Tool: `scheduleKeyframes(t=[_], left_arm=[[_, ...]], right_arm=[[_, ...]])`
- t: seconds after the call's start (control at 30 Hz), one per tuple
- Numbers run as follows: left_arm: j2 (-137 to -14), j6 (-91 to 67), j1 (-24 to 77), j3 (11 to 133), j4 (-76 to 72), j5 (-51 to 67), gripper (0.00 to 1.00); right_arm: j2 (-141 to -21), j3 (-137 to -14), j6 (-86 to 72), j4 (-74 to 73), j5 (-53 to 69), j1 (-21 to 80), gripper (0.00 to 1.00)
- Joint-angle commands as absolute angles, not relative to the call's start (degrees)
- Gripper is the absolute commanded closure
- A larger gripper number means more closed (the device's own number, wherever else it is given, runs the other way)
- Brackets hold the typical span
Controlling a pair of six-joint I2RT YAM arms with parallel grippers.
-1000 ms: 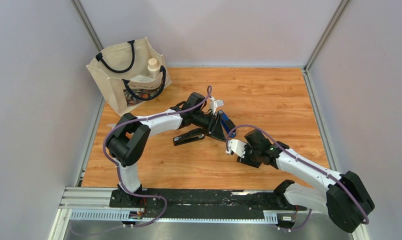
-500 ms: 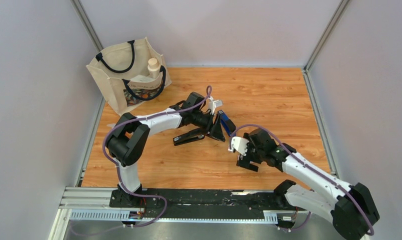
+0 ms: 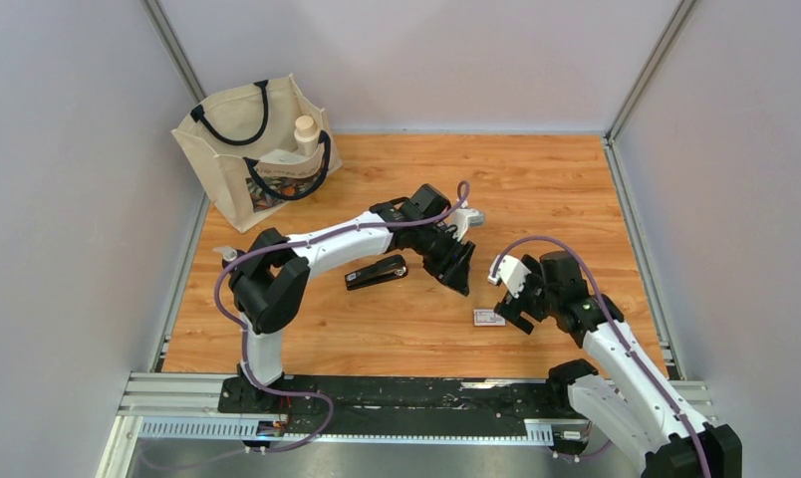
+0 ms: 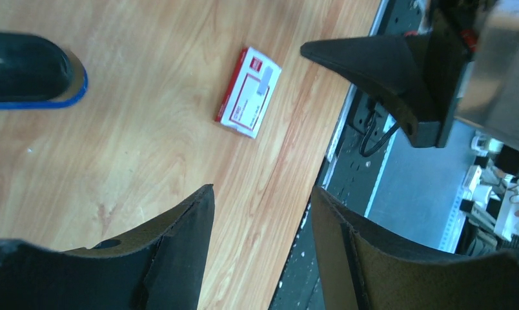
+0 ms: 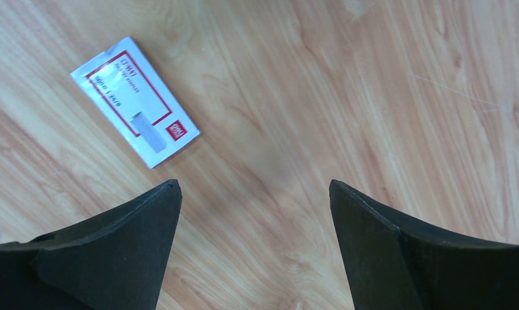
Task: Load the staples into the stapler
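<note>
The staples box (image 3: 489, 318) lies flat on the wood, white with red print. It also shows in the left wrist view (image 4: 249, 92) and the right wrist view (image 5: 135, 101). My right gripper (image 3: 513, 314) is open and empty just right of the box (image 5: 255, 184). My left gripper (image 3: 464, 279) is open and empty, above bare wood behind the box (image 4: 262, 190). The blue stapler (image 4: 24, 68) shows only as a black-topped, blue-edged end at the upper left of the left wrist view. My left arm hides it in the top view.
An all-black stapler (image 3: 377, 271) lies on the wood under my left forearm. A canvas tote bag (image 3: 257, 149) with a bottle in it stands at the back left. The black base rail (image 3: 397, 393) runs along the near edge.
My left arm has reached further right and forward, and the blue stapler no longer shows from above. My right arm has drawn back to the right, and the box now lies uncovered on the wood.
</note>
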State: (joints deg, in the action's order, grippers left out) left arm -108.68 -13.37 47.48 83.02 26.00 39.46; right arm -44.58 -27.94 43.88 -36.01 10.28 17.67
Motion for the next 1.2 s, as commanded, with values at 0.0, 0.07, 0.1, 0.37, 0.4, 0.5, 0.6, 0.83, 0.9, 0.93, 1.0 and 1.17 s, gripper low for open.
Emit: scheduleKeyframes(t=[0.0, 0.07, 0.1, 0.37, 0.4, 0.5, 0.6, 0.83, 0.9, 0.93, 1.0, 1.17], left_arm=[[-110.0, -9.1, 47.4, 84.5, 31.3, 38.1, 0.35], [-109.0, -9.2, 46.1, 83.5, 31.1, 39.5, 0.35], [-108.4, -9.5, 45.2, 82.9, 31.0, 40.5, 0.35], [-100.7, -5.3, 36.6, 77.6, 33.0, 43.0, 0.35], [-100.2, -4.8, 35.2, 77.4, 33.8, 43.4, 0.35], [-98.6, -3.2, 33.0, 76.3, 35.2, 44.1, 0.35], [-97.5, -2.4, 31.7, 74.4, 35.2, 44.6, 0.35], [-96.2, -2.5, 30.6, 71.5, 33.8, 45.5, 0.35], [-96.0, -2.7, 30.5, 71.2, 33.5, 45.6, 0.35], [-95.9, -2.8, 30.3, 71.0, 33.3, 45.7, 0.35], [-95.4, -3.0, 30.2, 70.7, 32.9, 45.7, 0.35], [-94.8, -3.5, 30.2, 69.8, 31.9, 45.8, 0.35]], right_arm=[[-43.9, -27.7, 48.2, -38.6, 15.5, 17.5, 0.10], [-44.8, -27.9, 49.3, -40.2, 17.7, 17.8, 0.11], [-45.4, -28.3, 49.4, -40.8, 18.4, 17.9, 0.11], [-53.1, -27.1, 48.7, -35.2, 12.3, 24.4, 0.12], [-54.6, -27.0, 48.2, -33.3, 10.2, 25.3, 0.12], [-58.7, -27.2, 46.9, -28.9, 5.1, 27.2, 0.12], [-61.9, -28.1, 46.1, -25.6, 1.2, 27.5, 0.12], [-66.9, -31.5, 44.8, -19.4, -4.5, 27.5, 0.12], [-69.1, -33.1, 43.9, -19.2, -4.5, 27.5, 0.12], [-70.5, -34.3, 43.2, -19.4, -4.4, 27.7, 0.12], [-72.8, -35.9, 42.5, -19.9, -4.2, 27.9, 0.13], [-78.5, -39.1, 40.3, -18.5, -6.8, 30.4, 0.14]])
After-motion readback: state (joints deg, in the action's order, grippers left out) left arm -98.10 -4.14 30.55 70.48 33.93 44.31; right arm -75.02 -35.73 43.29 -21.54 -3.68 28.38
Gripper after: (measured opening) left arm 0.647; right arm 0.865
